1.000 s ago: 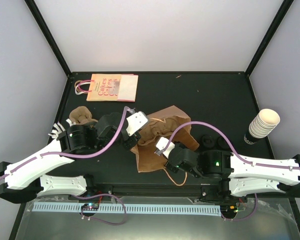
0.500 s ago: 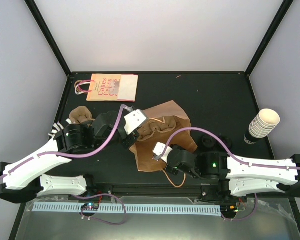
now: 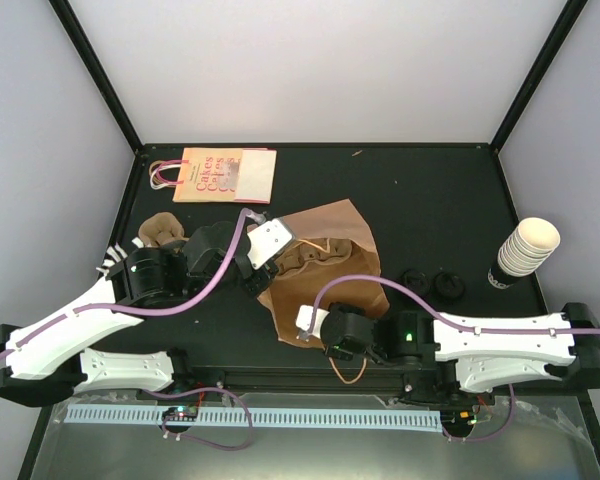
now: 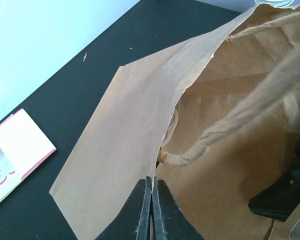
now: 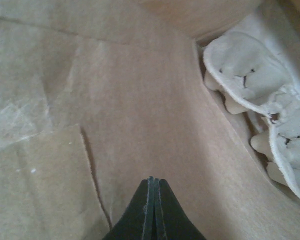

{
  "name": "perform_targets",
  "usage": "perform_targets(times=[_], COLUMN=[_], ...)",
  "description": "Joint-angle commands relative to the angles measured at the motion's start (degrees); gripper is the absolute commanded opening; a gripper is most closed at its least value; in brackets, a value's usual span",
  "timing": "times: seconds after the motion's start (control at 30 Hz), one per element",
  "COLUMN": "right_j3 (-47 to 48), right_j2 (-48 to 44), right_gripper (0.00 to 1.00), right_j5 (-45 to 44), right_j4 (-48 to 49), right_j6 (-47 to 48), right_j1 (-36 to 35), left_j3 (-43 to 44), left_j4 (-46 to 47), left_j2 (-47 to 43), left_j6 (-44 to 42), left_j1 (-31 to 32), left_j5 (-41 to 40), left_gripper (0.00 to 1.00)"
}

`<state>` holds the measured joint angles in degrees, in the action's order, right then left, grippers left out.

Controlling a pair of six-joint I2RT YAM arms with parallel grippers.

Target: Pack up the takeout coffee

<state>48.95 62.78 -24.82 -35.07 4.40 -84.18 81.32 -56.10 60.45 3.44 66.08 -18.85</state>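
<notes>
Open room: the back right of the black worktop is bare, and so is the strip along the back edge right of the printed bag. That bag lies flat at the back left, near the edge. The stack of cups sits at the far right edge. Two black lids lie between it and the paper bag, close to the right arm. A pulp tray at left is partly hidden by the left arm. Both arms crowd the near middle.

The paper bag lies on its side mid-worktop, with its mouth gaping.

Left fingers are fully closed, pinching the edge of the bag's mouth, and the bag's rope handle loops just past them.

Right fingers are closed tight, their tips against brown paper at the bag's near side. Cannot tell if any paper is pinched. A pale moulded tray lies just right of them, seemingly inside the bag.

Takeout coffee: cannot tell where it is, no view shows it clearly.

Surface is matte black. Plain white walls on three sides, black frame posts at the corners.

Bag is creased, matte kraft paper with a twisted cord handle. The tray is rough with rounded cups. The stacked cups are smooth, cream and tapered.
</notes>
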Motion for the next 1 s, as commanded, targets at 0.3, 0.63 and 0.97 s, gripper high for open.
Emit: perform_targets(times=[0.3, 0.63, 0.97], right_j3=[-1.28, 0.61, 5.66], right_j2=[0.38, -3.62, 0.25], right_gripper=[0.01, 0.01, 0.01], right_j5=[-3.94, 2.87, 6.4], right_j4=[2.53, 2.49, 0.99], right_j6=[-0.32, -4.14, -14.48], right_j1=[-1.16, 5.78, 9.91], left_j3=[0.88, 0.13, 0.0], left_j4=[1.84, 2.13, 2.93], left_j2=[1.12, 1.26, 1.39], left_j6=[-2.86, -1.52, 0.12], left_j1=[0.35, 0.35, 0.33], left_j5=[9.79, 8.19, 6.16], left_gripper=[0.02, 0.02, 0.02])
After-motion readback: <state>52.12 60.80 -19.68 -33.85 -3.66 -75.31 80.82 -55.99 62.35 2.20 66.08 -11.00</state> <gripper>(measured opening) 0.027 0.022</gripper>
